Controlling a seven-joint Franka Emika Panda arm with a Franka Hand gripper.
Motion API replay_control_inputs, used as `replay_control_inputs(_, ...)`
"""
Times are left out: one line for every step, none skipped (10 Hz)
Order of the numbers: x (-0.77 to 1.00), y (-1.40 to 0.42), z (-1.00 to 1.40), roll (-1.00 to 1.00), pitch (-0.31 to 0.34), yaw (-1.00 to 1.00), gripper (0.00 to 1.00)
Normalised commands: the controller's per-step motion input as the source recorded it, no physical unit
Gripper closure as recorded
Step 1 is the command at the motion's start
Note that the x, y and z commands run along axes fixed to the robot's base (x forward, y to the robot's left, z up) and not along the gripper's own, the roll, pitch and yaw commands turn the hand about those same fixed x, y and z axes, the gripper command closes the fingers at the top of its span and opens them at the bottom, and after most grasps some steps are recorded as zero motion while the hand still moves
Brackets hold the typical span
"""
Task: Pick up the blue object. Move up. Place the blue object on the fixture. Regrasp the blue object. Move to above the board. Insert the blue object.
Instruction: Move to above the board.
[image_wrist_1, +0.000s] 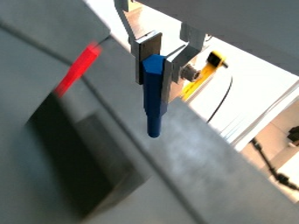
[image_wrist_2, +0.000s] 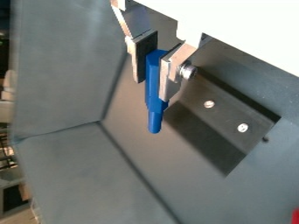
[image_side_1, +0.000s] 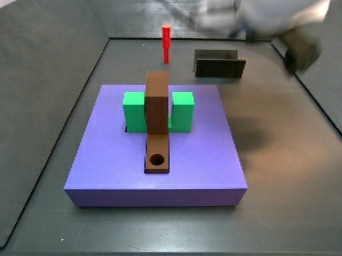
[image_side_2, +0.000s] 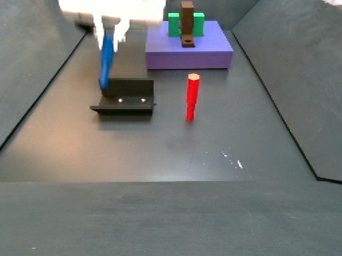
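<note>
My gripper (image_wrist_1: 162, 66) is shut on the top end of the blue object (image_wrist_1: 153, 96), a thin blue peg that points out at a slant from the fingers; both wrist views show it (image_wrist_2: 155, 92). In a side view the gripper (image_side_2: 110, 28) holds the blue object (image_side_2: 106, 60) at a slant over the back edge of the fixture (image_side_2: 123, 100); I cannot tell if they touch. The fixture also shows in both wrist views (image_wrist_1: 87, 162) (image_wrist_2: 228, 122) and in a side view (image_side_1: 219, 65). The purple board (image_side_1: 201, 165) carries two green blocks (image_side_1: 181, 110) and a brown bar (image_side_1: 158, 125). In that view the gripper (image_side_1: 274, 20) is a blur and the peg is hidden.
A thin red peg (image_side_2: 193, 96) stands upright on the floor beside the fixture; it also shows in a wrist view (image_wrist_1: 79, 68) and a side view (image_side_1: 166, 42). Dark sloping walls enclose the floor. A yellow part (image_wrist_1: 201, 74) lies beyond the wall.
</note>
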Motion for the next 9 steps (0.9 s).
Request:
replay_control_inputs(0.00, -0.02, 1.40, 0.00, -0.002, 0.00, 1.00)
replay_control_inputs(0.02, -0.04, 1.40, 0.00, 0.039, -0.01, 1.00)
replay_control_inputs(0.01, -0.04, 1.40, 0.00, 0.040, -0.01, 1.00)
replay_control_inputs(0.01, -0.04, 1.40, 0.00, 0.042, 0.01, 1.00)
replay_control_inputs(0.01, -0.03, 0.78, -0.01, 0.059, 0.01, 1.00)
replay_control_inputs(0.02, -0.02, 0.51, -0.01, 0.063, 0.02, 1.00)
replay_control_inputs(0.04, -0.03, 0.21, 0.02, 0.076, 0.04, 1.00)
replay_control_inputs(-1.15, -1.40, 0.30, -1.00, 0.151, -0.14, 1.00)
replay_control_inputs(-1.17, -1.40, 0.27, -1.00, 0.148, -0.14, 1.00)
